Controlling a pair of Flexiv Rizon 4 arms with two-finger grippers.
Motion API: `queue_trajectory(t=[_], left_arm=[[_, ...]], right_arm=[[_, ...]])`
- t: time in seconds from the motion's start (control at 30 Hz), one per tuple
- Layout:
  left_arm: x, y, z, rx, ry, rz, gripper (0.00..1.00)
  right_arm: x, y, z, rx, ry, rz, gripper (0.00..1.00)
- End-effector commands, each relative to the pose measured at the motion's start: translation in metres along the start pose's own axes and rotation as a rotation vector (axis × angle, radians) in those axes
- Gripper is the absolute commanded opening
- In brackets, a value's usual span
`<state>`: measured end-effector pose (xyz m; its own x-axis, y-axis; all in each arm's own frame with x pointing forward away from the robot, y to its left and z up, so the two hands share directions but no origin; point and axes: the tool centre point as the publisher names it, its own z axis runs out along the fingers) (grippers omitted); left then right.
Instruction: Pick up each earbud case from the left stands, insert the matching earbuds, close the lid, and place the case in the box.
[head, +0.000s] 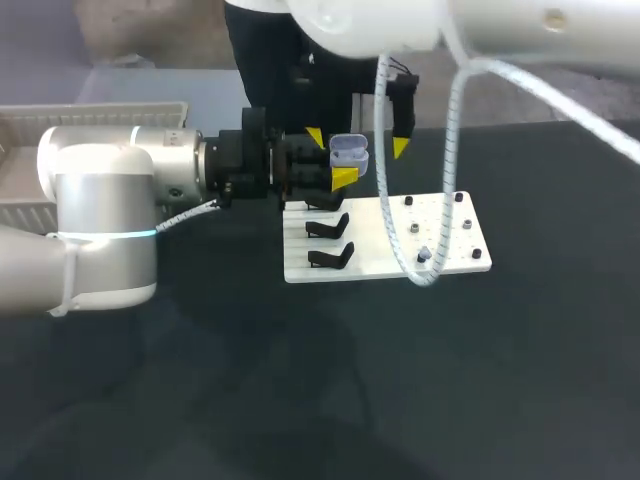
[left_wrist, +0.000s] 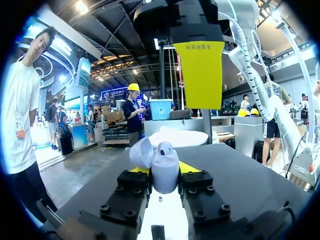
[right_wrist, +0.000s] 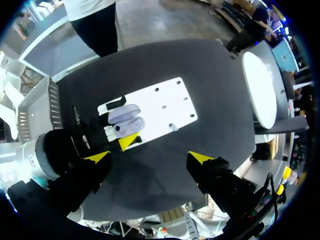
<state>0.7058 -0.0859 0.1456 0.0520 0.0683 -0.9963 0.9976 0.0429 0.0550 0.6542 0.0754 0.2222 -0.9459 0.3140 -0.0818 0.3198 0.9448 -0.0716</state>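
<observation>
Dark table (head: 300, 390), white board (head: 445, 258) with black stands (head: 330, 256). Left gripper (head: 331, 158) clamped on lavender earbud case (left_wrist: 165, 175), lid open. Right gripper (right_wrist: 149, 157) spread wide above it.

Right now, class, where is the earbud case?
In the head view, the earbud case, lid open, is held in the left gripper, just right of centre, above the white board.

My left arm (head: 100, 215) comes in from the left and reaches out flat over the table. The left gripper (head: 343, 166) points sideways, and its two fingers squeeze the case (left_wrist: 165, 175) from both sides. My right arm (head: 520, 25) comes in high from the right. The right gripper (right_wrist: 149, 157) points down just above the left one, with its fingers wide apart and nothing in them.
</observation>
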Motion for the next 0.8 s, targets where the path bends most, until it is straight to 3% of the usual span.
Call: queue_trajectory(t=[0.03, 0.27, 0.8], left_arm=[[0.000, 0.000, 0.000, 0.000, -0.001, 0.001, 0.00], [0.000, 0.000, 0.000, 0.000, -0.001, 0.001, 0.00], [0.000, 0.000, 0.000, 0.000, -0.001, 0.001, 0.00]], right_arm=[[0.034, -0.054, -0.001, -0.434, -0.279, 0.022, 1.00], [0.042, -0.070, 0.004, -0.503, -0.312, 0.055, 1.00], [0.042, -0.070, 0.004, -0.503, -0.312, 0.055, 1.00]])
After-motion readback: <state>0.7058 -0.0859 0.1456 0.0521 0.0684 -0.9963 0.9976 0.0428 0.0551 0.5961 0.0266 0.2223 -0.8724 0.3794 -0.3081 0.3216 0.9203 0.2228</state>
